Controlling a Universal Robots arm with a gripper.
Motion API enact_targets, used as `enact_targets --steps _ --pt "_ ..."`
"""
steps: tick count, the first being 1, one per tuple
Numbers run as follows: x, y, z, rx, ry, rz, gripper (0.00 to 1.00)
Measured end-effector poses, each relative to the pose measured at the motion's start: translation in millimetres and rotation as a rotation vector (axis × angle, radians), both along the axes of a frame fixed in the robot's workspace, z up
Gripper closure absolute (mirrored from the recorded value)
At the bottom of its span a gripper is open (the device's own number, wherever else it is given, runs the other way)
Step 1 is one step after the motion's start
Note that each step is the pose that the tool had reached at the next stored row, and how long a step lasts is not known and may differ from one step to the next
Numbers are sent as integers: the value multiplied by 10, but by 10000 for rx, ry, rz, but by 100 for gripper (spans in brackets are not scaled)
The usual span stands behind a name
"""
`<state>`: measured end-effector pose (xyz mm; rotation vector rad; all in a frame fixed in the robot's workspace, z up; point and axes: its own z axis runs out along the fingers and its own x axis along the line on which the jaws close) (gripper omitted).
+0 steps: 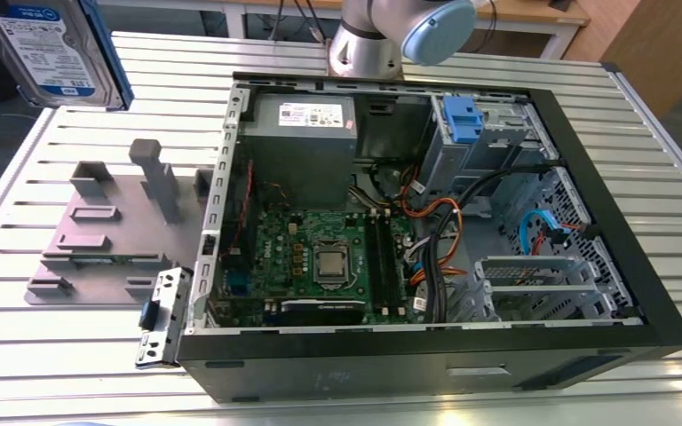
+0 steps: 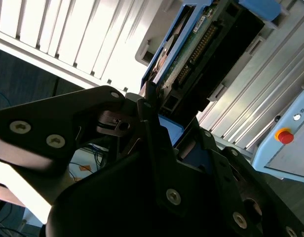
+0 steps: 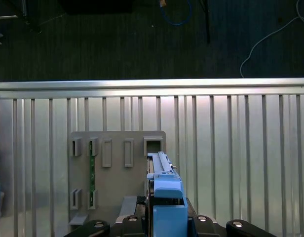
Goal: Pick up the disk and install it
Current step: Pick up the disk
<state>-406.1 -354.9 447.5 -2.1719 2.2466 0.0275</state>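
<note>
One firm clamp above all: keep the gripper (image 2: 157, 111) closed on the disk (image 2: 201, 54), with the black fingers (image 2: 152, 128) pressed against its blue rails (image 2: 169, 129), as in the second wrist view. Probable step in hand: carrying the lifted disk. Allow no slack in that hold. Hold the disk edge-on and steady, without touching the circuit-board side and connector row.

Just beyond, in the first wrist view, note the disk (image 3: 162, 170) over the grey fixture plate (image 3: 117, 182), in line with an empty slot (image 3: 152, 145) at the plate's far edge. Hard to tell from there whether clear of the plate or touching.

Settle that from the exterior view: disk (image 1: 51, 49) high at the exterior view's left, well apart from the plate (image 1: 92, 240) and its upright posts (image 1: 155, 173). Keep that height so as not to clip the posts.

Farther toward the exterior view's right, mind the open computer case (image 1: 436, 351) on the slatted table (image 1: 673, 160), with its wall (image 1: 225, 177) between plate and motherboard (image 1: 317, 248). Travel well above that wall, not beside it.

Farthest, at the case's far right corner, mind the drive cage (image 1: 489, 142) with its blue clip (image 1: 460, 115), and the loose cables (image 1: 448, 222) just near of it, likely to snag a low or tilted disk. Move slowly, level, without twist.
</note>
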Motion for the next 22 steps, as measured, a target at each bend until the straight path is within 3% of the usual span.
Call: enact_targets --steps 22 --pt "0 0 116 0 0 0 64"
